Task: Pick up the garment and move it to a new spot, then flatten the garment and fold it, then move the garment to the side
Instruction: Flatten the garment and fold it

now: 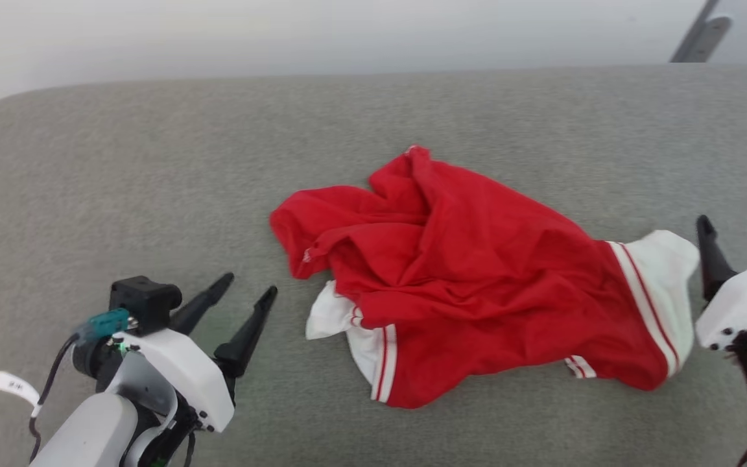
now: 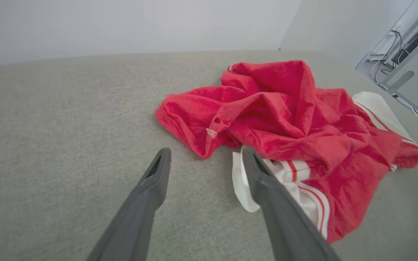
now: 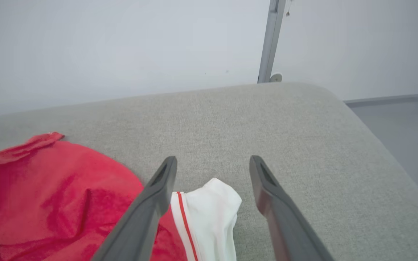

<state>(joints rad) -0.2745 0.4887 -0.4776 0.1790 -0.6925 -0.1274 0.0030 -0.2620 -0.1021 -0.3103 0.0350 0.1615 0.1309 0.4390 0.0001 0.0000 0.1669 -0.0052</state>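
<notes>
on the grey cushion (image 1: 120, 162), the garment (image 1: 464, 279) lies crumpled between the left gripper (image 1: 249, 285) and the right gripper (image 1: 732, 226), both spread wide and gripping nothing.

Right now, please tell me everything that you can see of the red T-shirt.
The T-shirt is soft bright red fabric with white short sleeves and red-and-white striped trim. It lies crumpled and unfolded on the grey upholstered surface. One white sleeve points toward the open right tool, the other peeks out near the open left tool. Neither tool grips it.
</notes>
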